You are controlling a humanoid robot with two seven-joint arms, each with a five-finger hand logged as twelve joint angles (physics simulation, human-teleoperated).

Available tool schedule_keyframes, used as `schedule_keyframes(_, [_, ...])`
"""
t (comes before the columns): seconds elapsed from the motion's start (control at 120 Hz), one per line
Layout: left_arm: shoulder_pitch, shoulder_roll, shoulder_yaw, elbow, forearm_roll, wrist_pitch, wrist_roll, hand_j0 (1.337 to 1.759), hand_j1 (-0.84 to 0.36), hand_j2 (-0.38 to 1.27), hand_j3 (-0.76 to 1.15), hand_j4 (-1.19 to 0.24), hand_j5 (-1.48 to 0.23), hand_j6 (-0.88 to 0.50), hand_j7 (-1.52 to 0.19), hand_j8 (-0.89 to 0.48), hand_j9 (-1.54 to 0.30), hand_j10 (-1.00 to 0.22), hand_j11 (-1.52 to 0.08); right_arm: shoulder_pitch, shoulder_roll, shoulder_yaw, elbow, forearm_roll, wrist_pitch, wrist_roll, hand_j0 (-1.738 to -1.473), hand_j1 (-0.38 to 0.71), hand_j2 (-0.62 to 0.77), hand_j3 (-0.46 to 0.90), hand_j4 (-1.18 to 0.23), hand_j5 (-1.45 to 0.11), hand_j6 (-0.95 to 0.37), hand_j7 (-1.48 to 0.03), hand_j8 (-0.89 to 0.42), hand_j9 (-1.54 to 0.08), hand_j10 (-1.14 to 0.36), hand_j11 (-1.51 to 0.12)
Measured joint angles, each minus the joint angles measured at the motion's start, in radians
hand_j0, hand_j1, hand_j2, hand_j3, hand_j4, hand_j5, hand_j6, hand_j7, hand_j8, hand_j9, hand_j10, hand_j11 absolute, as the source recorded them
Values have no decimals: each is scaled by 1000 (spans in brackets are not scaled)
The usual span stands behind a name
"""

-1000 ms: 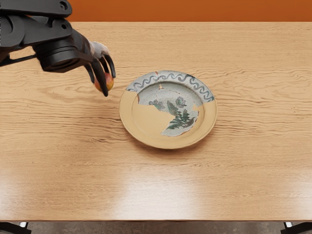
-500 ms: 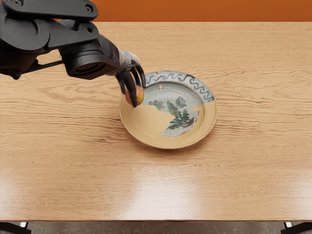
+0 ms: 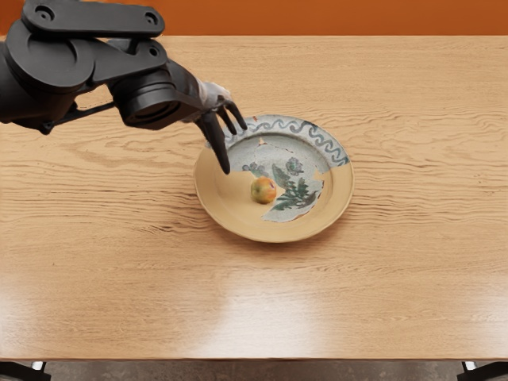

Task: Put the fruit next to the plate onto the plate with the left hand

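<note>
A small round fruit [image 3: 263, 190], orange-red with a yellow-green patch, lies near the middle of the plate [image 3: 230, 208]. The plate is tan with a grey-blue painted rim band and a green leaf motif. My left hand [image 3: 222, 131] hovers over the plate's upper-left rim, up and to the left of the fruit. Its black fingers [image 3: 216, 141] are spread and hold nothing. The left arm [image 3: 87, 67] comes in from the left edge. No right arm shows.
The wooden table [image 3: 397, 278] fills the view, with its near edge at the bottom. An orange wall band [image 3: 333, 16] runs behind its far edge. Nothing else stands on the table.
My left hand carried the fruit rightward from beside the plate to above its rim, then let go. The fruit now lies on the plate and the fingers have spread.
</note>
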Motion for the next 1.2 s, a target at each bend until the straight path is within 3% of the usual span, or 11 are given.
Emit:
schedule_keyframes(0.125, [10,112,-68,-4,1,-25,0,1658,5,92,0,-297,-392,-276,-390,-277,-389,-298,-389,0,0,0,0,0,0,0,-1658,-307,-7,0,-35,-45,-35,-45,-35,-45,-35,-45])
schedule_keyframes(0.308, [50,408,-169,-59,2,-188,-1,1658,30,67,0,-270,-353,-262,-352,-262,-352,-270,-352,0,0,0,0,0,0,0,-1658,-307,-7,0,-35,-45,-35,-45,-35,-45,-35,-45])
schedule_keyframes(0.425, [140,586,-253,-112,2,-347,-27,1658,38,60,0,-263,-342,-258,-342,-258,-341,-263,-341,0,0,0,0,1,0,0,-1658,-307,-7,0,-35,-45,-35,-45,-35,-45,-35,-45])
schedule_keyframes(0.492, [230,674,-329,-147,2,-441,-48,1658,40,58,0,-260,-338,-257,-338,-257,-338,-260,-338,0,0,0,0,1,0,0,-1658,-307,-7,0,-35,-45,-35,-45,-35,-45,-35,-45])
schedule_keyframes(0.533, [322,713,-393,-163,2,-497,-60,1658,42,56,0,-259,-336,-256,-336,-256,-336,-259,-336,0,0,0,0,1,0,0,-1658,-307,-7,0,-35,-45,-35,-45,-35,-45,-35,-45])
schedule_keyframes(0.633, [460,770,-555,-184,3,-577,-76,1658,44,54,0,-257,-333,-255,-333,-255,-333,-257,-333,0,0,1,0,1,0,0,-1658,-307,-7,0,-35,-45,-35,-45,-35,-45,-35,-45])
schedule_keyframes(0.767, [500,782,-685,-174,-7,-612,-83,1658,46,53,0,-255,-331,-254,-330,-254,-330,-255,-330,0,0,1,0,1,-1,0,-1658,-307,-7,0,-35,-45,-35,-45,-35,-45,-35,-45])
schedule_keyframes(0.95, [527,759,-731,-95,-47,-623,-84,1658,48,51,0,-252,-328,-252,-327,-252,-327,-252,-327,0,0,1,0,1,-1,0,-1658,-307,-7,0,-35,-45,-35,-45,-35,-45,-35,-45])
schedule_keyframes(1.033, [567,756,-735,-81,-52,-625,-85,1658,48,51,0,-252,-327,-252,-327,-252,-327,-252,-327,0,0,1,0,1,-1,0,-1658,-308,-7,0,-35,-45,-35,-45,-35,-45,-35,-45])
schedule_keyframes(1.2, [573,756,-739,-73,-55,-625,-85,1658,49,51,0,-251,-326,-251,-326,-251,-326,-251,-326,0,0,1,0,1,-1,0,-1658,-308,-7,0,-35,-45,-35,-45,-35,-45,-35,-45])
